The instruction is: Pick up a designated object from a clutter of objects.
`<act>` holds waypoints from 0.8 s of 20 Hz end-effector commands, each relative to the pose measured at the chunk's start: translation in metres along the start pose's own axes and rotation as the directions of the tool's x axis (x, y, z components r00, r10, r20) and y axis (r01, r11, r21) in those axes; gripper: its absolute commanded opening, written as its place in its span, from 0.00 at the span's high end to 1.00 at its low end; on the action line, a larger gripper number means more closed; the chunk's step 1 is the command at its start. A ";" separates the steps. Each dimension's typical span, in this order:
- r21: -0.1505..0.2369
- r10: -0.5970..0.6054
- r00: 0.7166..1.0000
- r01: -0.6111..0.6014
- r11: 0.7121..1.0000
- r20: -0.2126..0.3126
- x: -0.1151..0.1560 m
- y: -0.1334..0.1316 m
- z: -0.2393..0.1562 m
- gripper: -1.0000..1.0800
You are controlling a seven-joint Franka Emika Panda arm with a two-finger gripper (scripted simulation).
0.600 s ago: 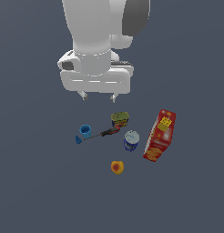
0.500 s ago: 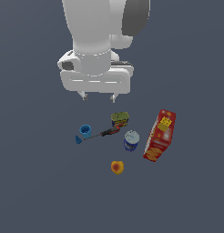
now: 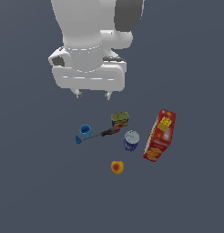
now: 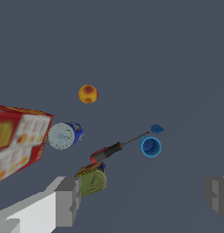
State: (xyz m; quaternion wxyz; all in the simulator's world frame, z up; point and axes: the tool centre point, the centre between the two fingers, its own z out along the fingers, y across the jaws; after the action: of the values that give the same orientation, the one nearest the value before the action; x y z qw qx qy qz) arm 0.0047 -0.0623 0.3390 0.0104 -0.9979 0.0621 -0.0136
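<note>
This is no real room but a bare simulated test scene: a flat, uniform grey-blue ground [image 3: 36, 191] fills both views with no walls, furniture or horizon, and every surface has the smooth, textureless look of a render. A white robot arm hangs over it, and its gripper [image 3: 92, 94] hovers with jaws spread wide. Below and beyond the gripper lies 1 loose cluster of household props: a red box [image 3: 159, 135], a dark-blue can [image 3: 131, 140], an olive-green can [image 3: 119, 119], a screwdriver [image 3: 104, 133], a light-blue cup [image 3: 85, 131] and an orange fruit [image 3: 116, 167].
</note>
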 end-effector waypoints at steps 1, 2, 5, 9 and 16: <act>0.001 0.000 1.000 0.000 1.000 0.000 0.000 0.001 -0.001 0.04; 0.000 -0.001 1.000 0.001 1.000 0.000 0.000 0.000 0.000 0.04; -0.003 -0.007 1.000 0.007 1.000 0.001 0.002 -0.005 0.007 0.04; -0.009 -0.025 1.000 0.025 1.000 0.004 0.007 -0.018 0.026 0.04; -0.024 -0.081 0.997 0.081 0.996 0.012 0.015 -0.059 0.085 0.04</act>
State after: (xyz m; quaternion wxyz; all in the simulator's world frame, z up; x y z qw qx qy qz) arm 0.0264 -0.0149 0.2707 -0.0005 -0.9995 0.0292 -0.0089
